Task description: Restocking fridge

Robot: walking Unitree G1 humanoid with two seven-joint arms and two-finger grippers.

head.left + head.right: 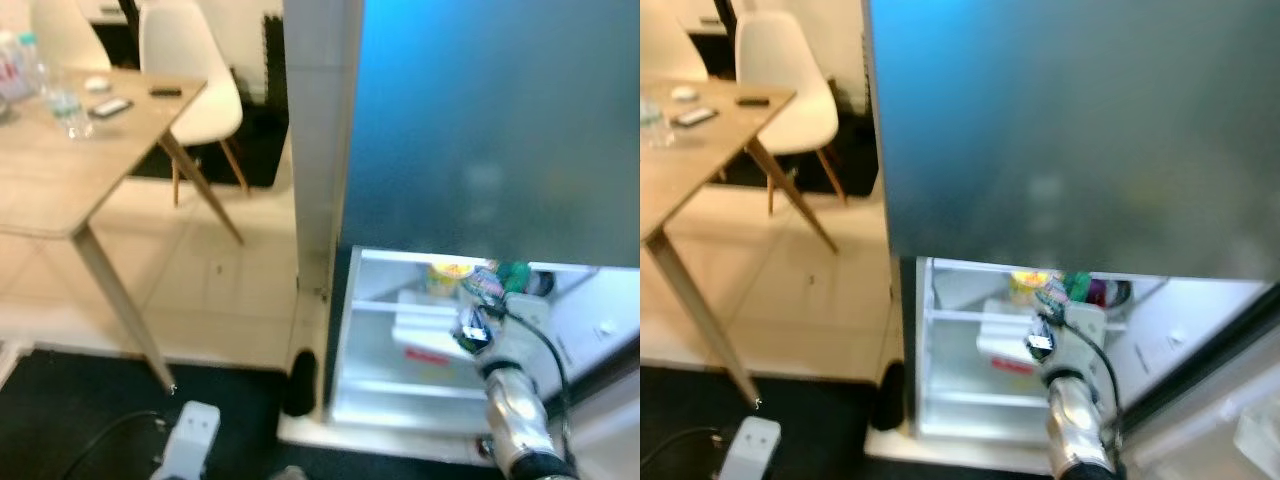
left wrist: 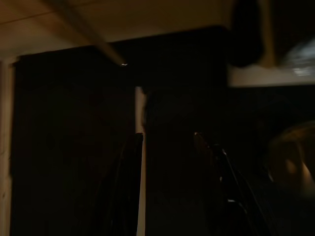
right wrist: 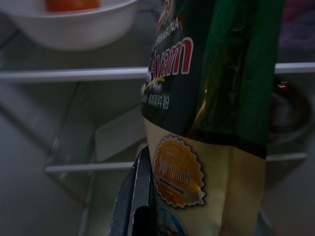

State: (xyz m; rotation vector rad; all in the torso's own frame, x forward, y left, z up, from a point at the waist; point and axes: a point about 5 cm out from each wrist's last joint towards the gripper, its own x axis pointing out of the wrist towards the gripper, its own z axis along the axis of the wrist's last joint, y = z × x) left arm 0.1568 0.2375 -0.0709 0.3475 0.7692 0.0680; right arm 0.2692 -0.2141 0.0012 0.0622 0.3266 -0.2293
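right gripper (image 3: 147,206) clamped on green packet (image 3: 211,98) | inside fridge (image 1: 380,340), near shelf (image 3: 74,74) front edge | risk: packet snags shelf, knocks white bowl (image 3: 69,24)

The fridge (image 1: 1070,130) stands with its large dark door blurred and blue-tinted up top, and its lower compartment open below. The robot's silver right arm (image 1: 1077,425) reaches up into that compartment, its claw (image 1: 1048,300) near the back by some colourful items (image 1: 1065,288) on a white shelf (image 1: 970,316); the fingers are clamped on a green packet. A white box with a red label (image 1: 1005,345) sits below. Off to the left, a wooden tabletop (image 1: 700,135) and a white chair (image 1: 790,95) stand on pale tiles.
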